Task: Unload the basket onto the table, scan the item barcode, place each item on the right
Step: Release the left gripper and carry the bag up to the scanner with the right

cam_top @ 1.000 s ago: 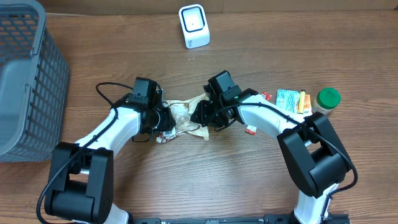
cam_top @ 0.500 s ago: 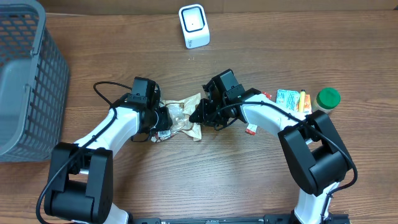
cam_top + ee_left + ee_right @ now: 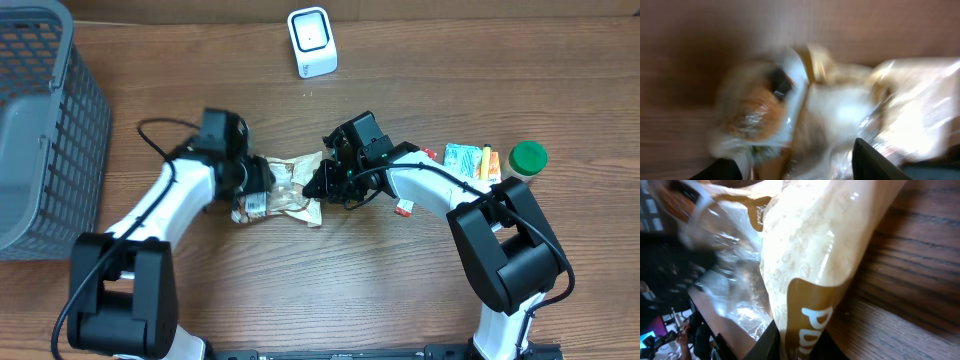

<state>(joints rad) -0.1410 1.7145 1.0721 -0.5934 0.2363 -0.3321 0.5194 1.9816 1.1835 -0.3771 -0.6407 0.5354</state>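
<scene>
The item is a crinkly clear-and-tan snack bag (image 3: 290, 190) with a brown edge, lying on the wooden table between my two arms. My right gripper (image 3: 322, 185) is shut on its right end. In the right wrist view the brown printed edge of the bag (image 3: 810, 255) is pinched between the fingers of the right gripper (image 3: 800, 341). My left gripper (image 3: 257, 180) is at the bag's left end. The left wrist view is blurred, but it shows the left gripper (image 3: 796, 169) open, fingers wide apart, with the bag (image 3: 830, 100) just beyond them. The white scanner (image 3: 312, 42) stands at the back.
A grey mesh basket (image 3: 40, 130) fills the far left. At the right lie a teal packet (image 3: 462, 158), a green-lidded jar (image 3: 528, 158) and a small red-and-white item (image 3: 404, 208) beside the right arm.
The left gripper has opened and swung up and to the left. The bag's left end has spread out toward the left. The right gripper has closed tighter on the bag's right end.
</scene>
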